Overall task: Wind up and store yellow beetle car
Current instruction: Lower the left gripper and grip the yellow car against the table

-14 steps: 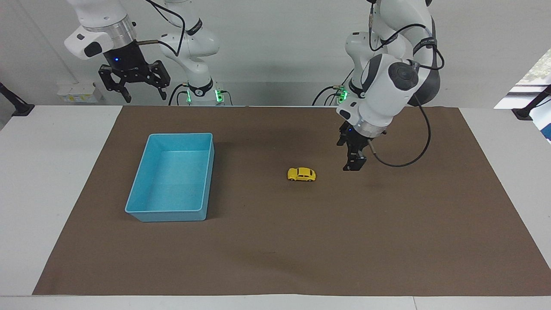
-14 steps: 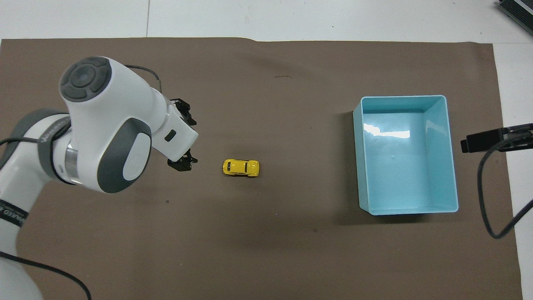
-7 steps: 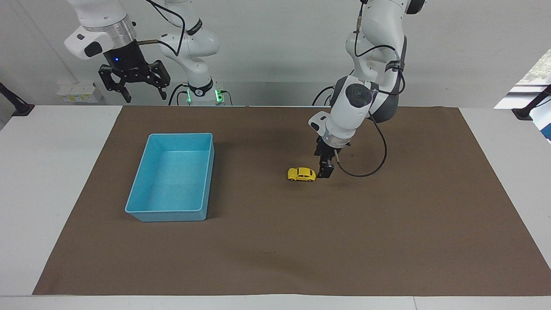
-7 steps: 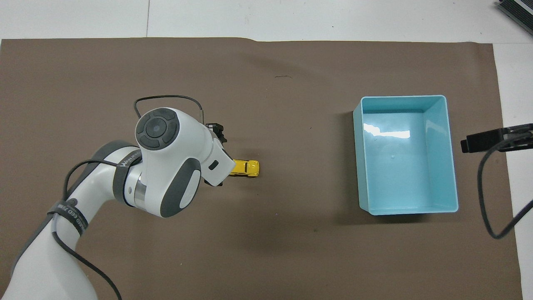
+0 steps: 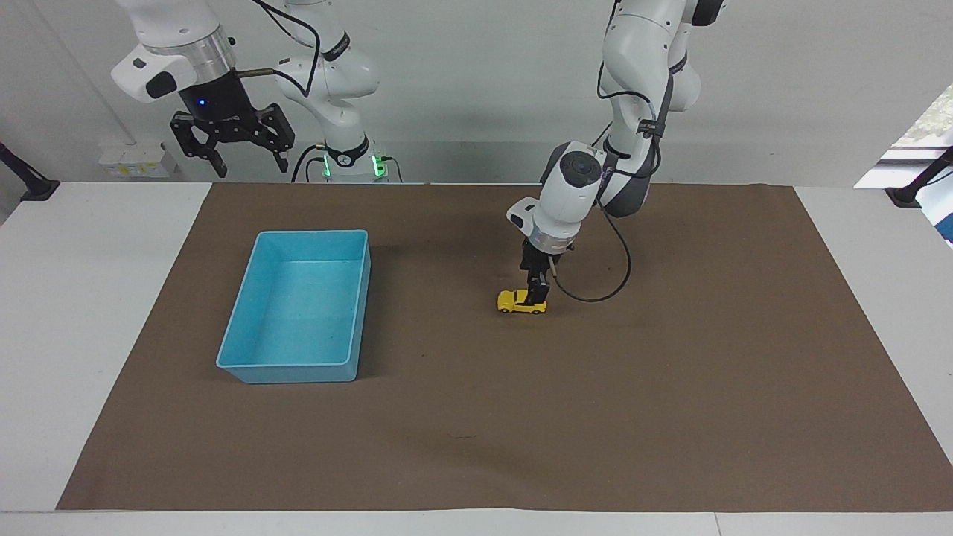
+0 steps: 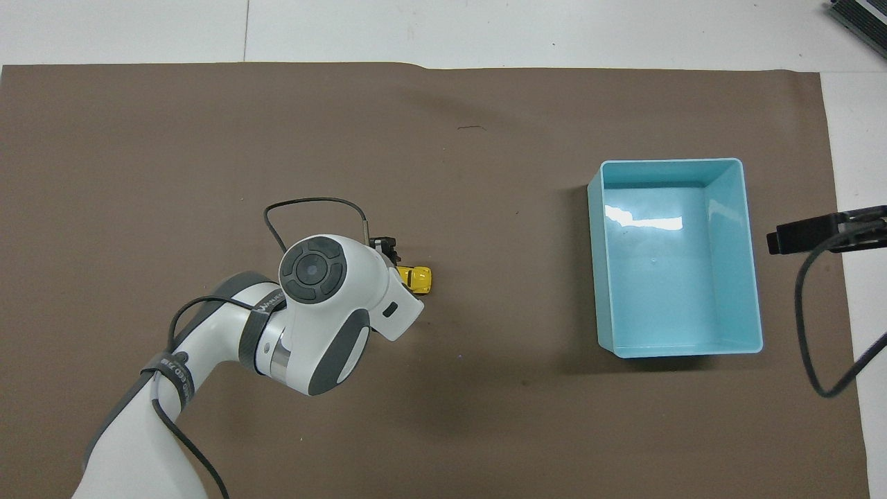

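The yellow beetle car [image 5: 512, 301] stands on the brown mat near the table's middle. My left gripper [image 5: 536, 296] points straight down and is at the car's end toward the left arm's side, covering that end in the facing view. In the overhead view the left arm's wrist [image 6: 326, 277] hides most of the car [image 6: 418, 278], and only its end toward the bin shows. My right gripper [image 5: 231, 145] is open and empty, held high near its base, where the arm waits.
The light blue bin [image 5: 257, 365] sits empty on the mat toward the right arm's end, and it also shows in the overhead view [image 6: 600, 277]. The brown mat [image 5: 670, 417] covers most of the white table.
My left gripper has moved sideways toward the car and come down, from hanging beside it to being on its end. The car, the bin and the right arm have not moved.
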Controlling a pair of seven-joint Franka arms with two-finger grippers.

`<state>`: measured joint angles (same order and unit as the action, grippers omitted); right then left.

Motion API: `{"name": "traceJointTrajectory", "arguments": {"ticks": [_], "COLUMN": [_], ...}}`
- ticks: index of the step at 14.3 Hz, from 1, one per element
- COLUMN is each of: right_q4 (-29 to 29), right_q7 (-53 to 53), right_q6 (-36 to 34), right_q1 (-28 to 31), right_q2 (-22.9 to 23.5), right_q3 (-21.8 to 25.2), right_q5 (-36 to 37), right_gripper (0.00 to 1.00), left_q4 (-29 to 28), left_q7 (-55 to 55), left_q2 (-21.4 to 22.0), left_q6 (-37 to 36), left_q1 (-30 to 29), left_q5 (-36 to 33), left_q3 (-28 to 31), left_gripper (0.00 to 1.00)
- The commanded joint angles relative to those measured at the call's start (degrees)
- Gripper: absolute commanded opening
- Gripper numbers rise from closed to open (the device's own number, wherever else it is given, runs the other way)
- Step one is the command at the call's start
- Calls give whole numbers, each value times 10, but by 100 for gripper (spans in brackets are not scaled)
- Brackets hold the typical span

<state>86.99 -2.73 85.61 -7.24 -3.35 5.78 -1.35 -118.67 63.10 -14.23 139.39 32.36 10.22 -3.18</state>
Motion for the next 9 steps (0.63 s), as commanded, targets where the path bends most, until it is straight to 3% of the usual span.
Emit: {"name": "traceJointTrajectory", "arguments": {"ticks": [1,2,3,4,5,6,9], "right_q4": [15,16,16,16,16,16,16], "right_q7": [-18,-19,-19,-19,-19,-19,-19], "right_q6": [3,3,3,3,5,6,5], "right_q1": [4,4,4,4,4,4,4], "right_q2": [-14,-14,-14,-14,-14,-14,-14], "right_q3": [0,0,0,0,0,0,0], "right_q5": [-6,-6,-6,-6,-6,-6,-6], "right_gripper": [100,100,100,100,100,100,100], "left_q4": [-9,-10,-10,-9,-7,-6,-6], "left_q7": [-20,-34,-52,-63,-64,-62,-61], "left_q2": [-11,-11,-11,-11,-11,-12,-12], "left_q6": [25,23,20,19,18,18,16], "left_q1": [23,23,24,24,24,24,22], "left_q5": [9,8,5,3,1,-11,-32], "left_q3": [13,13,13,13,14,13,13], "left_gripper": [100,97,79,50,5,0,0]}}
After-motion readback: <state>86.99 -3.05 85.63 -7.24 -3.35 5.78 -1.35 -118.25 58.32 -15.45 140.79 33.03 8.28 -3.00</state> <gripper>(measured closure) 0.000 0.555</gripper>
